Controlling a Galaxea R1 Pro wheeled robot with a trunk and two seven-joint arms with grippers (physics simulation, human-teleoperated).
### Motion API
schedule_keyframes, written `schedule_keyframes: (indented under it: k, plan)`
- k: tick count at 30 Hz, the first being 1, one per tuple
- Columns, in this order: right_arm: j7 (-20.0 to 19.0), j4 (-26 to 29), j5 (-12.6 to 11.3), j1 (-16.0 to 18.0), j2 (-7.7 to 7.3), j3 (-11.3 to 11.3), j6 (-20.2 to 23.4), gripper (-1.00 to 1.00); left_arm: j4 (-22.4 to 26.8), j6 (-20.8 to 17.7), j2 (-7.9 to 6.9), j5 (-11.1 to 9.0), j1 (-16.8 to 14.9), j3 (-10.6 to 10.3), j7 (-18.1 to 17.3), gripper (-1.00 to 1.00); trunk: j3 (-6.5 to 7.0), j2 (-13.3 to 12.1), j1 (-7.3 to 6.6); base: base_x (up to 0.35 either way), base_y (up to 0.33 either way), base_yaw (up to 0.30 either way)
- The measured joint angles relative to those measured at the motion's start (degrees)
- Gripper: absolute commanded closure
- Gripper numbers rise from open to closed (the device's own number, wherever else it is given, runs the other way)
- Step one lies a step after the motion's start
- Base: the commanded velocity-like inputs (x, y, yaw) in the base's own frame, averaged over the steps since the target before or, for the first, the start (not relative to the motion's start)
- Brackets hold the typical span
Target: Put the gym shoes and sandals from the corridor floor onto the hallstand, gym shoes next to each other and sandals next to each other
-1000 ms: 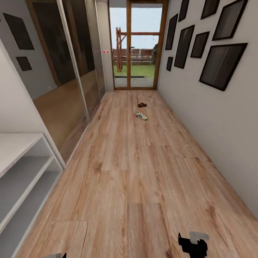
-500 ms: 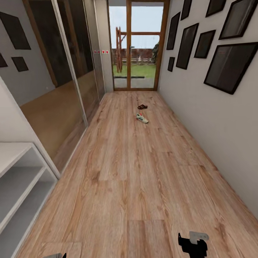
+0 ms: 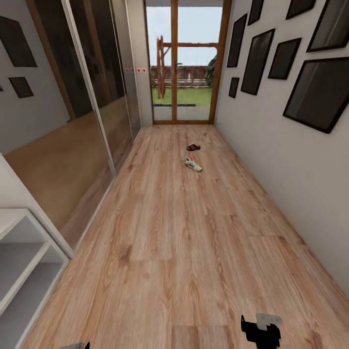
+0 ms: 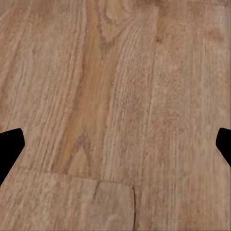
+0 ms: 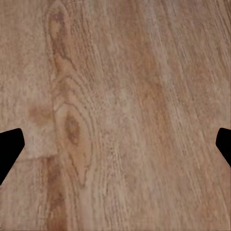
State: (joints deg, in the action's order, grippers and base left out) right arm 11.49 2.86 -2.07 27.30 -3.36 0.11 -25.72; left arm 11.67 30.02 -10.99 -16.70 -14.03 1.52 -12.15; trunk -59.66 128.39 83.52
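Far down the corridor floor [image 3: 184,232], one white gym shoe [image 3: 193,165] with green stripes lies on the planks. Just beyond it lies one brown sandal [image 3: 193,147]. The pale hallstand [image 3: 29,252] shows its open shelf slots at the near left edge of the head view. My right gripper [image 3: 261,330] hangs low at the bottom right, far from the shoes. In both wrist views the black fingertips [image 4: 8,147] [image 5: 9,147] stand wide apart over bare wood, so the left gripper [image 4: 115,149] and the right gripper [image 5: 115,149] are open and hold nothing.
Mirrored sliding doors [image 3: 92,106] line the left wall past the hallstand. Dark picture frames [image 3: 310,92] hang on the right wall. A glass door [image 3: 186,63] with a wooden frame closes the far end, with a garden behind it.
The whole view has moved forward along the corridor: the hallstand slides down and off to the left, and the shoe and sandal sit slightly lower and larger. The grippers keep their pose.
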Motion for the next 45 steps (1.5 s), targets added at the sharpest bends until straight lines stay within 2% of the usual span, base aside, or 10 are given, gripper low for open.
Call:
schedule_keyframes:
  k: [45]
  plan:
    - [0.0,0.0,0.0,0.0,0.02,0.01,-0.02,-1.0,0.01,0.0,0.0,0.0,0.0,0.0,0.0,-1.0,0.0,0.0,0.0,0.338,0.0,0.0]
